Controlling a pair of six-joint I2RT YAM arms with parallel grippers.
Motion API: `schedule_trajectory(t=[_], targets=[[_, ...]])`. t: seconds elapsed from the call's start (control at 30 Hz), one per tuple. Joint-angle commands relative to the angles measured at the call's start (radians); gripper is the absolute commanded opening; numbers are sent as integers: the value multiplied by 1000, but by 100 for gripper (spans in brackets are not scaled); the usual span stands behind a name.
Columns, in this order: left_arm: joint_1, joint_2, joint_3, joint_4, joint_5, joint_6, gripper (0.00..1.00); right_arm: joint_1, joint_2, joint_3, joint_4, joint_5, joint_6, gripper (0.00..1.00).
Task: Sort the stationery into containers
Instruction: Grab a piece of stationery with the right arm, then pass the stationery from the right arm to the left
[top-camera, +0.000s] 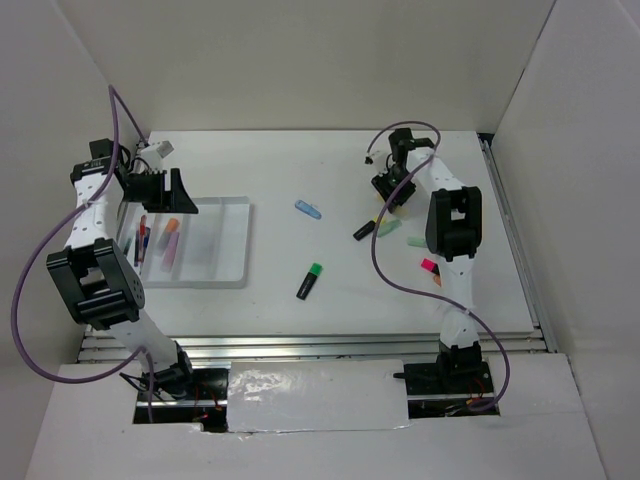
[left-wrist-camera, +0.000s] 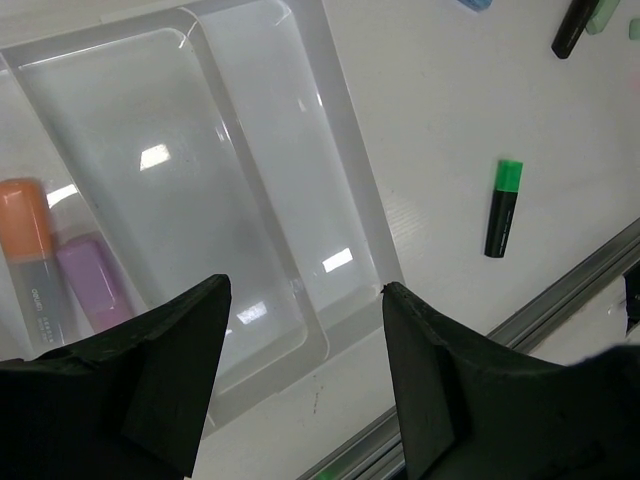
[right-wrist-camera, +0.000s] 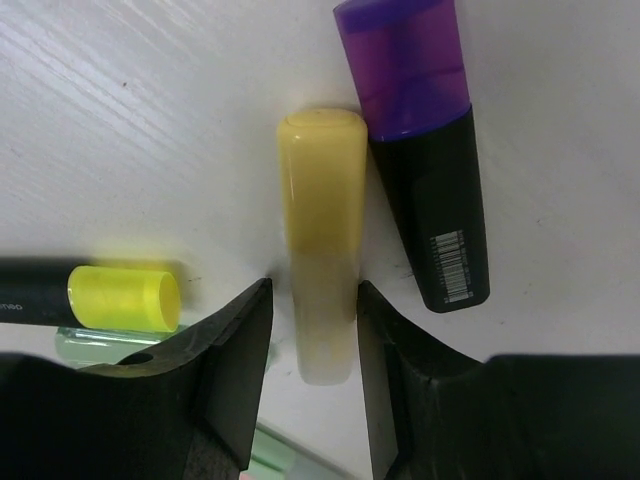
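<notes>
As the overhead camera shows, the white tray (top-camera: 228, 262) lies at the table's left side. The left gripper (top-camera: 170, 198) hangs over its far edge. An orange highlighter (top-camera: 172, 226) and a lilac highlighter (top-camera: 168, 250) share one compartment, with thin pens (top-camera: 140, 240) in the next one to the left. Bare tabletop separates the tray's right rim from a blue pen (top-camera: 308, 209) and a green-capped highlighter (top-camera: 310, 281), each lying well apart from its neighbours. The right gripper (top-camera: 392, 196) is down in a crowded cluster right of centre.

Left wrist view: the left gripper (left-wrist-camera: 300, 370) stands wide and holds nothing. The bare floors of two tray (left-wrist-camera: 352, 160) compartments lie beyond its fingers (left-wrist-camera: 170, 380). The tray's near corner sits close to the metal rail (left-wrist-camera: 570, 290) at the table's edge.

Right wrist view: the right gripper (right-wrist-camera: 315, 360) stands narrow astride a pale yellow highlighter (right-wrist-camera: 320, 230). A sliver of table shows on one side, and whether the pads actually press the barrel cannot be told. A purple-capped highlighter (right-wrist-camera: 425, 150) lies just beside it. A yellow-capped marker (right-wrist-camera: 120, 297) lies near the other finger.
</notes>
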Motion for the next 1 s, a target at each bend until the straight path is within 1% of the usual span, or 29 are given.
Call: schedule_trajectory(t=[0.0, 0.07, 0.13, 0.17, 0.2, 0.23, 0.27, 0.3, 0.33, 0.4, 0.43, 0.47, 0.53, 0.57, 0.63, 0.67, 0.7, 0.73, 0.77, 0.8, 0.83, 0.87, 0.9, 0.93, 0.97], targets=[[7, -8, 40, -16, 49, 11, 74, -1, 31, 72, -60, -1, 16, 46], [10, -16, 35, -6, 50, -14, 74, -1, 53, 105, -87, 2, 16, 44], [13, -37, 14, 40, 64, -46, 74, 1, 62, 125, -100, 5, 13, 37], [18, -46, 3, 60, 75, -64, 74, 5, 64, 129, -101, 8, 13, 26], [24, -74, -24, 82, 87, -106, 74, 7, 57, 119, -95, 14, 12, 20], [27, -91, -38, 141, 107, -133, 75, 13, 48, 94, -88, 29, 10, 15], [33, -108, -54, 171, 122, -176, 75, 18, 16, 75, -63, 33, 13, 7], [39, -153, -90, 207, 135, -202, 76, 19, -7, 61, -51, 28, 19, 5], [53, -176, -112, 290, 168, -260, 78, 19, -68, 34, -26, -8, 35, 1], [62, -253, -187, 390, 191, -348, 79, 21, -135, 12, -6, -61, 50, 0], [61, -279, -210, 483, 193, -383, 82, 27, -198, 0, 1, -105, 76, 0], [55, -302, -230, 523, 202, -452, 82, 30, -229, -3, 17, -133, 91, 0], [26, -362, -284, 597, 205, -521, 83, 45, -328, -17, 26, -202, 134, 0], [10, -382, -307, 670, 195, -598, 83, 51, -356, -28, 49, -287, 191, 0], [-43, -450, -371, 743, 169, -664, 83, 84, -451, -100, 105, -370, 252, 0], [-66, -473, -427, 831, 137, -731, 83, 100, -481, -127, 132, -432, 322, 0], [-108, -524, -457, 878, 114, -765, 85, 117, -514, -167, 168, -450, 361, 0], [-129, -551, -485, 913, 83, -832, 87, 162, -574, -242, 242, -464, 393, 0], [-154, -572, -526, 992, 54, -864, 88, 186, -600, -274, 271, -484, 453, 0], [-201, -606, -541, 1014, -3, -884, 89, 208, -623, -331, 302, -498, 482, 0], [-223, -615, -549, 1033, -28, -919, 90, 252, -656, -351, 354, -506, 513, 0], [-252, -626, -555, 1042, -49, -931, 90, 274, -668, -367, 371, -513, 541, 0], [-301, -637, -557, 1054, -93, -940, 90, 294, -685, -388, 388, -539, 570, 0], [-326, -638, -558, 1061, -117, -962, 90, 336, -688, -394, 414, -538, 614, 0], [-377, -641, -565, 1086, -134, -976, 91, 357, -696, -401, 423, -520, 634, 0]])
